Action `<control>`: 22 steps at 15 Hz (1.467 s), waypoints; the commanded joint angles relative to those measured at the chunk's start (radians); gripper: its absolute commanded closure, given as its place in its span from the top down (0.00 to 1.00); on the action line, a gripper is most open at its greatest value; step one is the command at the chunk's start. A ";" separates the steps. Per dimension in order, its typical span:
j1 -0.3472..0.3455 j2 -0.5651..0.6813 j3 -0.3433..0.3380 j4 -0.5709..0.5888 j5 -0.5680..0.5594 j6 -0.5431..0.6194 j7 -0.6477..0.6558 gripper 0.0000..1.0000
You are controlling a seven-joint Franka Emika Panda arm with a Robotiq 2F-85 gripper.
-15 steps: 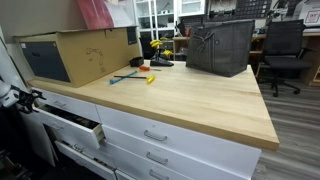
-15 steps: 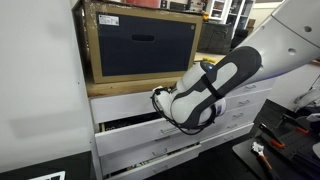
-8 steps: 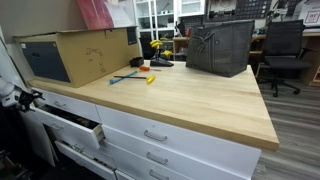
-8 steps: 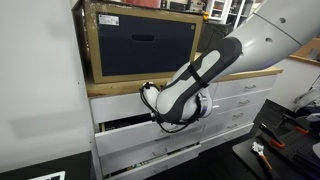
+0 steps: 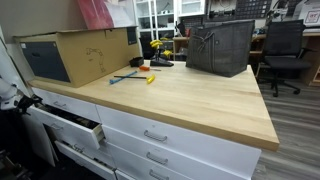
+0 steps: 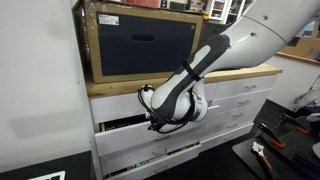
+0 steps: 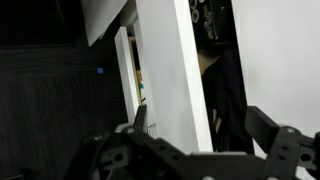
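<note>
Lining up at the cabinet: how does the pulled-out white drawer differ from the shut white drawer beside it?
The pulled-out white drawer juts forward, its dark inside exposed; the shut white drawer sits flush. The shut one's metal handle shows plainly; the pulled-out one's can be seen too. Both are white, under the wooden countertop.

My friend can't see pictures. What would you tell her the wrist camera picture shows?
A black robot gripper, its two fingers spread wide open, comes in from the bottom toward a tall white flat panel, likely a drawer front, which stands in the middle of the picture. Much of the left side is dark.
</note>
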 commanded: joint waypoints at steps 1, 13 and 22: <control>-0.060 0.017 0.064 0.022 0.026 0.001 0.009 1.00; -0.121 0.042 0.052 -0.023 -0.039 -0.001 -0.073 1.00; -0.226 0.071 0.109 -0.017 -0.161 -0.034 -0.206 1.00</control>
